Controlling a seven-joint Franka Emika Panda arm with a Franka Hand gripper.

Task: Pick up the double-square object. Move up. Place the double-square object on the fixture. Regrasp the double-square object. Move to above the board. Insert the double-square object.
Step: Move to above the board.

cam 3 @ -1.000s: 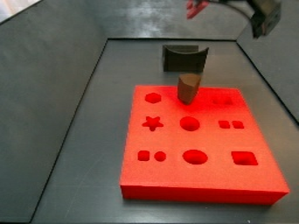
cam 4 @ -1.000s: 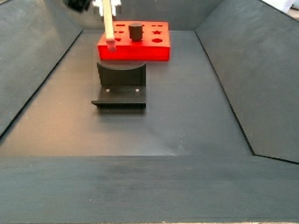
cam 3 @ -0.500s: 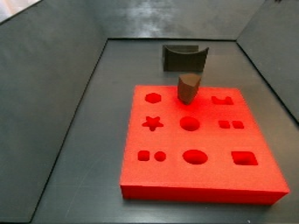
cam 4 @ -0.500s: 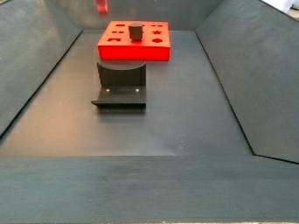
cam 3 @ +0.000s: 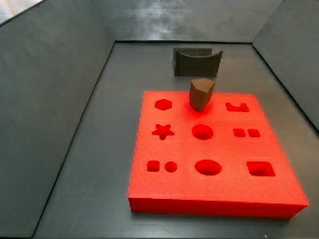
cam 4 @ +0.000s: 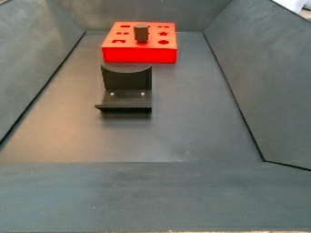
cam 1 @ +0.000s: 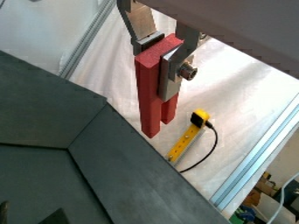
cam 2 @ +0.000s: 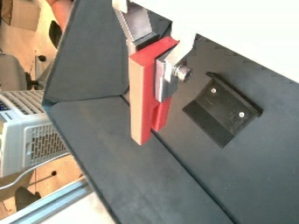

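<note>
The gripper is shut on the double-square object, a long red block that hangs down past the silver fingers. Both wrist views show this grasp; in a wrist view the gripper holds the double-square object high over the dark floor, with the fixture far below it. Neither the gripper nor the held block shows in the side views. Both side views show the fixture standing on the floor beside the board.
A brown upright peg stands on the board. Grey walls enclose the floor. In a wrist view a yellow device with a cable lies outside the enclosure.
The gripper with the red block has risen out of both side views; one second ago it still showed at their upper edges. The board, the peg and the fixture have not moved.
</note>
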